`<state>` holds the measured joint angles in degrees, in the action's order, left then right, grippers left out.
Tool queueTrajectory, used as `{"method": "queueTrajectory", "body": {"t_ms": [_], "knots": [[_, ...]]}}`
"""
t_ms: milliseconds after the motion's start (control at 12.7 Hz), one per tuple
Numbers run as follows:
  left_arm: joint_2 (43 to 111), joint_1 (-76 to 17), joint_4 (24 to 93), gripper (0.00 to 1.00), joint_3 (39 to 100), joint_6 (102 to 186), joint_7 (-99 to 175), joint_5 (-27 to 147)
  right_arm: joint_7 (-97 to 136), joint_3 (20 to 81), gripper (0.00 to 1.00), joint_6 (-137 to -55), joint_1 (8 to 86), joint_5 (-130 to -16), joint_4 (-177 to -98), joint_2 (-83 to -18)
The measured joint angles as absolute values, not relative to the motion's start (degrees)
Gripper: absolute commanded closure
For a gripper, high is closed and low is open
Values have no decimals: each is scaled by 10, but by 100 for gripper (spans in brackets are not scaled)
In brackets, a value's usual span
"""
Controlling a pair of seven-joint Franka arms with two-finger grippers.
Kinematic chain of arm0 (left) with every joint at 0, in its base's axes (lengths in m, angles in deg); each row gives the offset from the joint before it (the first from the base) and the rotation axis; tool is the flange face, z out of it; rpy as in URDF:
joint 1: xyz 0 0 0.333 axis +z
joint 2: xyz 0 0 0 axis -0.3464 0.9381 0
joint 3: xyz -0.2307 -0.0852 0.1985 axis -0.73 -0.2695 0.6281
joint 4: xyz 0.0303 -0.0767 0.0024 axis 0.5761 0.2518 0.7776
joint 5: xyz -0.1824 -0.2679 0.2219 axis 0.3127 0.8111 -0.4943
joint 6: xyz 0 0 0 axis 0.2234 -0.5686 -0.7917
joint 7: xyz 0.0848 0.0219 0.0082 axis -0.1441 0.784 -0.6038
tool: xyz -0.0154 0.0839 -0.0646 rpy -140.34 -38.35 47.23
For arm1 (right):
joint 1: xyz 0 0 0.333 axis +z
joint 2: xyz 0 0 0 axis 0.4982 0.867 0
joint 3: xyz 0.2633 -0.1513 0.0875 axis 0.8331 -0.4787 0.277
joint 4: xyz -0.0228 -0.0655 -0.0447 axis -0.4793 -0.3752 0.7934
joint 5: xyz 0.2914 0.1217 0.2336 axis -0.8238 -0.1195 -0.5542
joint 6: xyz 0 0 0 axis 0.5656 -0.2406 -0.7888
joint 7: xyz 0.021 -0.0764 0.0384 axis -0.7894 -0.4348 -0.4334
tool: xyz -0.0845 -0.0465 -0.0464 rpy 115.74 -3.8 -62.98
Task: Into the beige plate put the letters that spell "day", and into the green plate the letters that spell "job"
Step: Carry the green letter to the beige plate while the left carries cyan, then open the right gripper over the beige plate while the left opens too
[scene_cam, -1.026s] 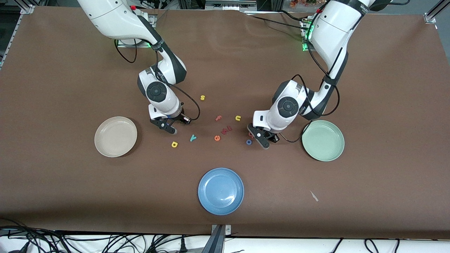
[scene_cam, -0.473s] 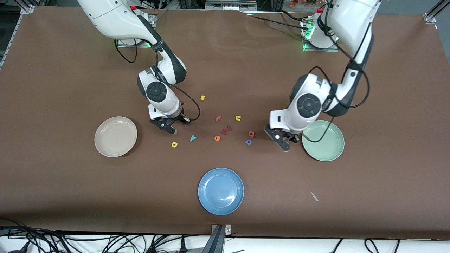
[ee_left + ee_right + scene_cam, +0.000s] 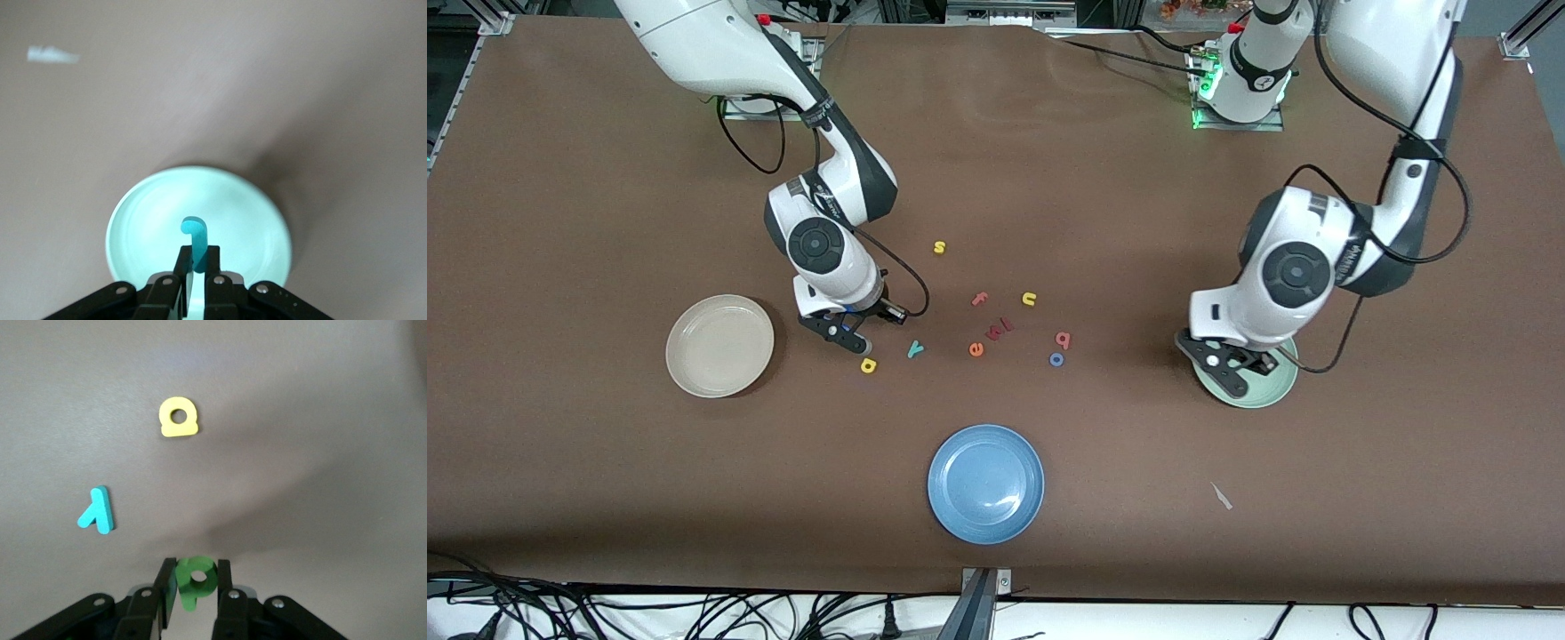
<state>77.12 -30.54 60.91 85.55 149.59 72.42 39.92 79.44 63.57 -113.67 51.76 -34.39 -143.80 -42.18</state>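
Two grippers up: I see both closed on a letter, both off the table.
Around, not mine to move: yellow "s" (image 3: 939,247), pink "f" (image 3: 979,299), yellow "u" (image 3: 1029,299), orange "e" (image 3: 975,349), small reddish pieces (image 3: 1002,328) beside it, blue plate (image 3: 985,483) nearest the front cam.
In the way: nothing I can see btwn either gripper and its plate.
L gripper (image 3: 198,259): pinching the teal "j" (image 3: 195,235), hook end sticking out past the fingertips, over the green plate (image 3: 143,220).
R gripper (image 3: 195,580): clamped on the dark green "d" (image 3: 194,581), over bare table; beige plate (image 3: 719,345) lies toward the R arm's end of the table from it.
Still on table, "day": yellow "a" (image 3: 868,364) just by the R gripper, teal "y" (image 3: 915,349) beside that.
Still on table, "job": pinkish-red "b" (image 3: 1063,339) and blue "o" (image 3: 1056,359) close together, well apart from the green plate.
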Motion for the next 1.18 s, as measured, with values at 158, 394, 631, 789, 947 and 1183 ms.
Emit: {"method": "queueTrajectory", "body": {"t_ms": [158,394,631,789,947,1183], "knots": [[777,-268,618,100,855,1496,749,399,741,620,100,-1116,517,-343,-1432,-428],[790,-260,636,100,852,1497,752,399,657,578,100,-1074,516,-343,-1431,-439],[811,-251,643,100,852,1508,751,399,564,529,100,-1038,514,-343,-1431,-450],[819,-241,643,100,852,1510,751,399,511,497,100,-1028,512,-343,-1431,-451],[827,-224,644,100,852,1510,755,399,459,472,100,-1026,509,-343,-1434,-451],[841,-203,646,99,851,1510,765,399,388,459,88,-1027,474,-343,-1435,-447]]}}
